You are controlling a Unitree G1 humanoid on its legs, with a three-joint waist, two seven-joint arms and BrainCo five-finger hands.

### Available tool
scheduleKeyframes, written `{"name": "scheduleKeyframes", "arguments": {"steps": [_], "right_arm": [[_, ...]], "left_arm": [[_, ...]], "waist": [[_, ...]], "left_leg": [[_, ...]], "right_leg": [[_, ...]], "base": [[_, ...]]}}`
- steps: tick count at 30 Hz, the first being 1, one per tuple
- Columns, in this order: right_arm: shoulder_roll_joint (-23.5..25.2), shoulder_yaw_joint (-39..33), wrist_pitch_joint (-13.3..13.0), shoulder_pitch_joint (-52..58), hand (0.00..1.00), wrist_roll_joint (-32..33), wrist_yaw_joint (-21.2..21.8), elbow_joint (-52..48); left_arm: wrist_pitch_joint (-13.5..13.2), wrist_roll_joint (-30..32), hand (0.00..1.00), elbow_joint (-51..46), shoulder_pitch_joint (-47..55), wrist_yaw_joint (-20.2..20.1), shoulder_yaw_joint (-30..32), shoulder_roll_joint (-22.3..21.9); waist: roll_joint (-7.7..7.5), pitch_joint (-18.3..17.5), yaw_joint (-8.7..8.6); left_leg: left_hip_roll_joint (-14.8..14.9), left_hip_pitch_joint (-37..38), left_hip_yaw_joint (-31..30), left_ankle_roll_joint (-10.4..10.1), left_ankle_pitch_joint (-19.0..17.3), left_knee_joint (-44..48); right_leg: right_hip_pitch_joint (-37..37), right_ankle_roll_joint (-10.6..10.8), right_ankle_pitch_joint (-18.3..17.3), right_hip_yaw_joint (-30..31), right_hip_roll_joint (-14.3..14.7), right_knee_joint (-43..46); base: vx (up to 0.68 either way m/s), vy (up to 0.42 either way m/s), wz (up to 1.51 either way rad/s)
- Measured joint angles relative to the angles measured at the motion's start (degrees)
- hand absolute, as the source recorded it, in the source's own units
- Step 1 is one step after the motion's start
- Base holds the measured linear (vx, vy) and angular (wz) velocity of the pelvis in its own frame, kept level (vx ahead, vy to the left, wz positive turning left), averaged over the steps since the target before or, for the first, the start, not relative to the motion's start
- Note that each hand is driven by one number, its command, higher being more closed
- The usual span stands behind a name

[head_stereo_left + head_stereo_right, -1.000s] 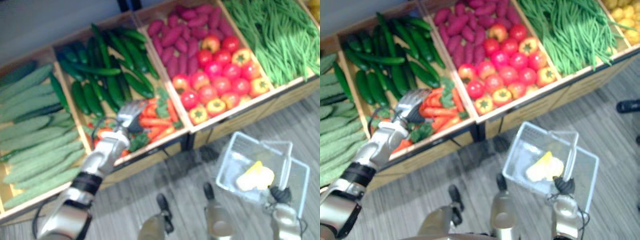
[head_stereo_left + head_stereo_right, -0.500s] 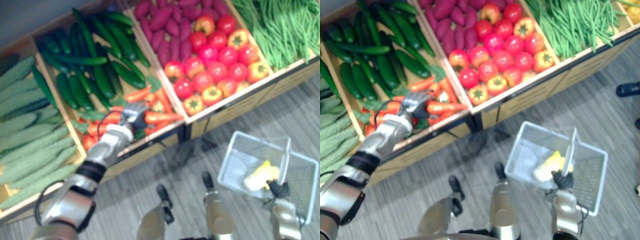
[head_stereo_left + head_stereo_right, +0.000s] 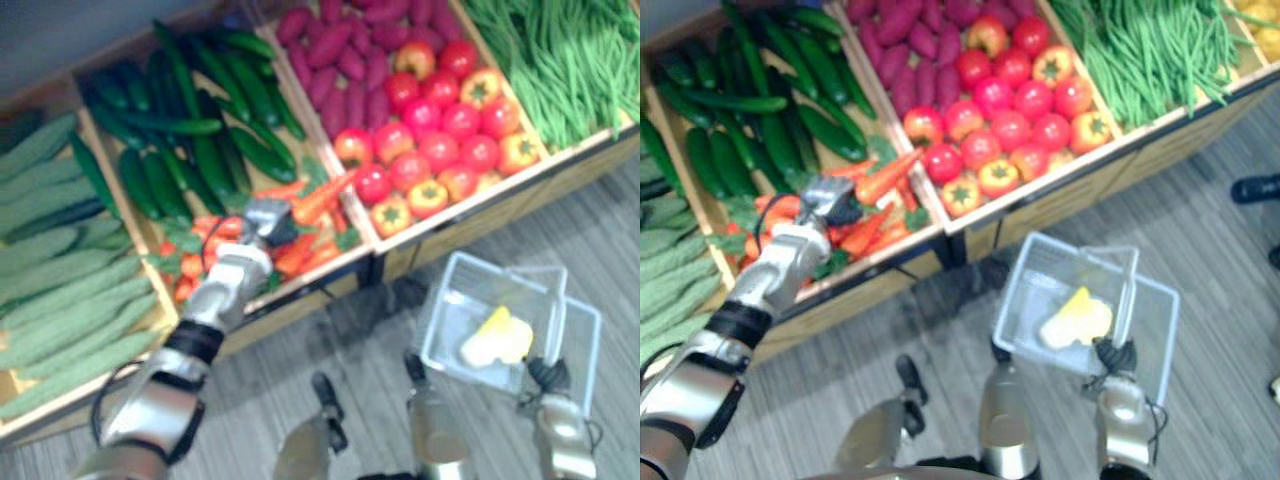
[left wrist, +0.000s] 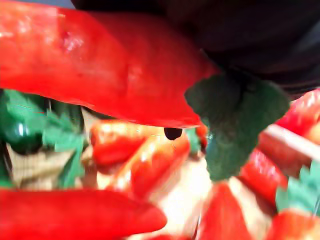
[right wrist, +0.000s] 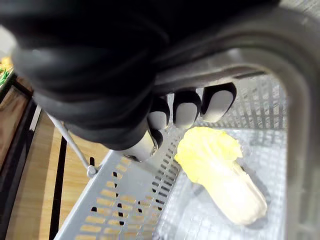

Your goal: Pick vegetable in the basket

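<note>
L hand (image 3: pixel 822 200), frame centre-left: fingers clamp carrot (image 3: pixel 887 177); R hand (image 5: pixel 186 113) fingers hook basket (image 3: pixel 1025 292) handle (image 5: pixel 298 140). Risk: weak grip drops carrot en route.

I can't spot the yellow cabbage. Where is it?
The yellow cabbage lies inside the basket, held by the right hand at its handle, on the robot's right, in front of the tomatoes.

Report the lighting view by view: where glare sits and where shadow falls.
Left wrist view: a pale sheen sits on the nearest carrot. Right wrist view: the napa cabbage is brightly lit and drops a soft shadow on the basket floor. Left eye view: shadow darkens the floor beneath the wooden crates.
</note>
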Motion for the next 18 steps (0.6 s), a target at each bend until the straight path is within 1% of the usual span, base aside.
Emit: {"name": "scheduleKeyframes", "arguments": {"steps": [1, 2, 4, 5, 6, 9, 10, 11, 12, 13, 14, 15, 16, 17, 18], "right_arm": [[0.3, -0.1, 0.0, 0.4, 1.00, 0.0, 0.0, 0.1], [0.6, -0.2, 0.0, 1.2, 1.00, -0.1, -0.1, 0.4], [0.9, -0.6, 0.0, 2.5, 1.00, -0.1, -0.1, 1.2], [1.1, -0.8, 0.3, 3.6, 1.00, -0.1, -0.2, 1.7], [1.6, -0.8, 0.4, 4.4, 1.00, -0.1, -0.2, 2.8], [2.8, -1.1, 0.9, 5.5, 1.00, -0.1, -0.2, 4.8], [3.5, -1.5, 1.1, 6.0, 1.00, -0.1, -0.3, 5.7], [4.1, -1.8, 1.4, 6.5, 1.00, -0.1, -0.3, 5.8], [4.3, -1.8, 1.5, 6.5, 1.00, -0.1, -0.3, 5.9], [4.2, -1.8, 1.8, 6.5, 1.00, -0.1, -0.3, 5.9], [4.0, -1.6, 2.0, 6.2, 1.00, -0.1, -0.3, 6.1], [3.5, -0.8, 2.0, 5.1, 1.00, -0.2, -0.2, 6.9], [3.2, -0.3, 2.0, 4.5, 1.00, -0.2, -0.1, 7.2], [2.8, 0.3, 2.0, 3.8, 1.00, -0.3, 0.0, 7.7], [2.0, 1.3, 2.0, 3.4, 1.00, -0.7, 0.0, 7.8]], "left_arm": [[0.0, 0.0, 1.00, -1.7, 0.7, 0.6, 0.6, -0.2], [0.0, -0.1, 1.00, -4.8, 2.2, 1.4, 1.8, -0.6], [0.0, -0.6, 1.00, -8.6, 5.4, 2.1, 3.6, -2.1], [0.0, -1.9, 1.00, -10.9, 7.9, 2.6, 4.7, -3.4], [-0.1, -2.3, 1.00, -13.6, 11.2, 3.2, 5.6, -4.4], [-0.2, -2.4, 1.00, -18.1, 17.5, 3.7, 8.1, -6.4], [-0.2, -2.4, 1.00, -19.9, 20.5, 4.1, 9.9, -7.7], [-0.3, -3.1, 1.00, -22.1, 23.1, 4.8, 11.7, -8.9], [-0.4, -3.9, 1.00, -23.3, 24.3, 5.2, 12.8, -9.4], [-0.4, -4.8, 1.00, -25.7, 26.6, 6.1, 14.6, -10.4], [-0.5, -6.2, 1.00, -28.3, 28.9, 6.5, 16.1, -11.4], [-0.5, -6.9, 1.00, -31.3, 31.9, 7.5, 17.8, -12.3], [-0.5, -7.0, 1.00, -32.5, 33.2, 8.1, 18.5, -12.8], [-0.6, -7.2, 1.00, -33.8, 34.6, 8.5, 19.1, -13.7], [-0.7, -8.6, 1.00, -35.0, 36.0, 9.1, 19.0, -15.1]], "waist": [[0.08, 0.0, 0.03], [0.13, -0.2, 0.63], [0.85, -1.0, 0.73], [1.30, -1.9, 0.73], [1.49, -3.7, 1.02], [1.45, -6.0, 1.38], [1.56, -7.6, 1.92], [1.45, -8.4, 2.51], [1.33, -8.5, 2.77], [1.32, -8.7, 3.63], [1.27, -8.8, 3.96], [1.11, -8.9, 4.42], [1.06, -9.1, 4.83], [1.38, -9.8, 5.77], [1.85, -10.4, 6.31]], "left_leg": [[-0.1, 0.4, -0.2, 0.0, 0.0, -0.2], [-0.4, 1.3, -0.3, 0.1, 0.1, -0.6], [-1.0, 2.3, -1.3, 0.0, 0.1, -1.6], [-1.3, 3.0, -1.9, 0.0, 0.4, -2.4], [-1.4, 3.2, -2.1, 0.0, 0.5, -2.9], [-1.3, 5.0, -2.1, -0.2, 0.5, -3.6], [-1.2, 5.4, -1.9, -0.3, 0.2, -3.4], [-0.9, 5.5, -1.4, -0.5, -0.6, -2.3], [-0.6, 5.3, -1.2, -0.4, -1.4, -0.9], [0.0, 4.3, -1.5, -0.3, -3.3, 3.2], [0.3, 3.1, -3.0, -0.6, -5.6, 7.9], [0.1, 1.6, -10.0, -0.8, -7.6, 12.3], [-0.2, 1.0, -13.8, -1.0, -8.6, 13.8], [-0.8, 0.5, -20.0, -1.8, -10.5, 15.4], [-0.9, 0.7, -25.6, -2.8, -14.0, 15.9]], "right_leg": [[0.5, 0.0, -0.1, -0.4, -0.2, 0.0], [1.4, -0.1, -0.5, -0.7, -0.4, -0.1], [2.6, 0.1, -1.0, -1.8, -0.9, -0.1], [3.5, 0.2, -1.3, -2.5, -0.9, -0.2], [3.7, 0.2, -1.4, -2.8, -0.9, -0.3], [5.7, 0.1, -1.4, -3.2, -0.8, -1.3], [6.2, 0.0, -1.5, -3.0, -0.7, -1.7], [6.4, 0.0, -1.5, -2.3, -0.5, -1.8], [6.6, 0.0, -1.5, -1.9, -0.4, -1.8], [6.7, 0.0, -1.4, -1.0, 0.0, -1.7], [6.4, -0.1, -1.5, 0.8, 0.5, -1.4], [5.6, -0.2, -1.6, 3.1, 1.2, -1.0], [5.1, -0.3, -1.6, 4.5, 1.5, -0.8], [3.9, -0.4, -1.7, 6.7, 2.3, -0.7], [2.8, -0.1, -1.5, 9.2, 3.6, -0.6]], "base": [[-0.02, 0.016, 0.21], [-0.02, 0.017, 0.17], [-0.02, 0.013, 0.24], [0.00, 0.002, 0.28], [0.02, -0.001, 0.21], [0.04, -0.003, 0.02], [0.03, -0.003, -0.16], [0.03, -0.004, -0.21], [0.02, -0.011, -0.33], [-0.01, -0.010, -0.42], [-0.03, -0.017, -0.72], [-0.04, -0.008, -0.82], [-0.05, 0.016, -1.05], [-0.04, 0.068, -1.21], [-0.04, 0.144, -1.22]]}}
